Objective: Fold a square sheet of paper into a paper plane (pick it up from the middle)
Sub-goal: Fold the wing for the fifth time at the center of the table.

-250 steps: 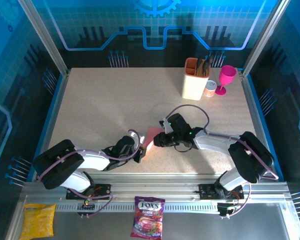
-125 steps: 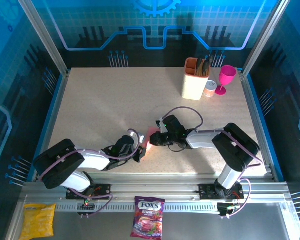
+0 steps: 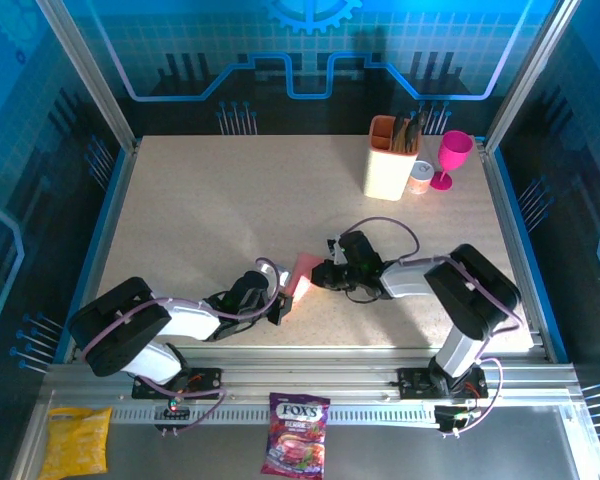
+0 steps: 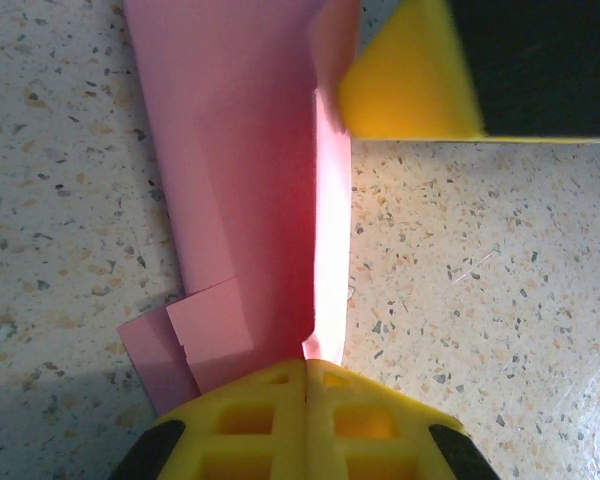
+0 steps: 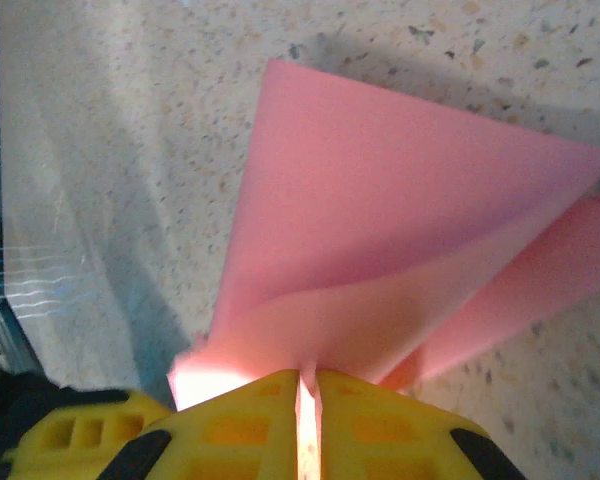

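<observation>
Held from one end: plane (image 3: 302,270) pinched at its crease in the closed left gripper (image 4: 307,372), far fold between the fingers of the part-open right gripper (image 5: 308,380), spanning the gap between. Likely to tear or slip free if pulled apart; likely to buckle and lose the crease if pushed together.

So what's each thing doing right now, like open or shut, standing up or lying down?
paper plane: folded along a crease, pinched at one end.
left pincer: shut on the paper plane.
right pincer: part open around the paper plane.
pink goblet: standing upright.
beige holder: upright, tools inside.
candy bag: lying flat.
yellow bag: lying flat.
</observation>
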Robot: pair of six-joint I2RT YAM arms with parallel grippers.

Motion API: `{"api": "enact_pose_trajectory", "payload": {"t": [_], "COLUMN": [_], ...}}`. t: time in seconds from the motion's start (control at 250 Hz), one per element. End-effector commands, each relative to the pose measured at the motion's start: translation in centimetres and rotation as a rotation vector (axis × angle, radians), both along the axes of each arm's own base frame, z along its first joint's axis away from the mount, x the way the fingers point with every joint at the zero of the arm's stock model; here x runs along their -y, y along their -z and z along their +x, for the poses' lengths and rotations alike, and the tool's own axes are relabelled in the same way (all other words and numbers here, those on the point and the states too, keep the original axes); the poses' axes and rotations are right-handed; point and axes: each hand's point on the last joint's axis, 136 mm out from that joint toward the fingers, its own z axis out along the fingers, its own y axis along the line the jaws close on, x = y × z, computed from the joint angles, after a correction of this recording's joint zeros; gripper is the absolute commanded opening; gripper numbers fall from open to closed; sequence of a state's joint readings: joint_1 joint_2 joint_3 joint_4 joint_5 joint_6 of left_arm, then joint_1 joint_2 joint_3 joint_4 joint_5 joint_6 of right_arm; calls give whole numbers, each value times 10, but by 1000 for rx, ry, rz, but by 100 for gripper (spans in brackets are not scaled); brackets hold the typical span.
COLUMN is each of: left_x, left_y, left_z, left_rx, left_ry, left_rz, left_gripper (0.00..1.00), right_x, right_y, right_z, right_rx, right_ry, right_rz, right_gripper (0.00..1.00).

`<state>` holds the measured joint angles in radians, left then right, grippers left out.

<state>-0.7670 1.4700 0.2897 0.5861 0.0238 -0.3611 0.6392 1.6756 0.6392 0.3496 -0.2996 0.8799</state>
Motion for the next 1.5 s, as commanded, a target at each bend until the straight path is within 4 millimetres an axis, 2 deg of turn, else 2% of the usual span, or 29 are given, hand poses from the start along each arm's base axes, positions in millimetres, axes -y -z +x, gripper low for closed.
{"api": "enact_pose_trajectory", "payload": {"t": [0.0, 0.132, 0.312, 0.499, 0.711, 0.863, 1.027, 1.127, 1.194, 1.266, 1.346, 1.45, 1.494], "left_x": [-7, -7, -7, -7, -7, -6, -6, -2, 3, 7, 11, 15, 18], "left_y": [14, 14, 15, 13, 12, 12, 10, -4, -23, -43, -65, -81, -83], "left_z": [-9, -9, -9, -8, -7, -7, -6, -1, 3, 6, 5, -1, -5], "left_rx": [-49, -51, -52, -47, -47, -48, -48, -38, -16, 10, 31, 31, 21], "left_ry": [9, 11, 13, 12, 12, 13, 10, 9, 12, 19, 41, 85, 109], "left_rz": [25, 25, 27, 24, 21, 19, 9, -38, -82, -110, -136, -151, -159], "left_gripper": [0, 0, 0, 0, 0, 0, 0, 0, 0, 16, 27, 28, 21], "right_x": [4, -4, -35, -51, -55, -51, -41, -34, -28, -22, -19, -18, -17], "right_y": [-31, -46, -50, -29, -11, 1, 21, 37, 46, 55, 60, 65, 67], "right_z": [3, -5, -16, -23, -14, -2, -4, -10, -14, -20, -22, -25, -26], "right_rx": [74, 111, 128, 95, 83, 59, -20, -91, -133, -164, -181, -201, -209], "right_ry": [36, 16, -41, -65, -57, -33, 6, 25, 44, 53, 63, 66, 67], "right_rz": [34, 22, 40, 43, 32, 20, -9, -56, -86, -112, -117, -123, -125], "right_gripper": [14, 14, 13, 12, 12, 10, 5, 0, 0, 0, 0, 0, 0]}}
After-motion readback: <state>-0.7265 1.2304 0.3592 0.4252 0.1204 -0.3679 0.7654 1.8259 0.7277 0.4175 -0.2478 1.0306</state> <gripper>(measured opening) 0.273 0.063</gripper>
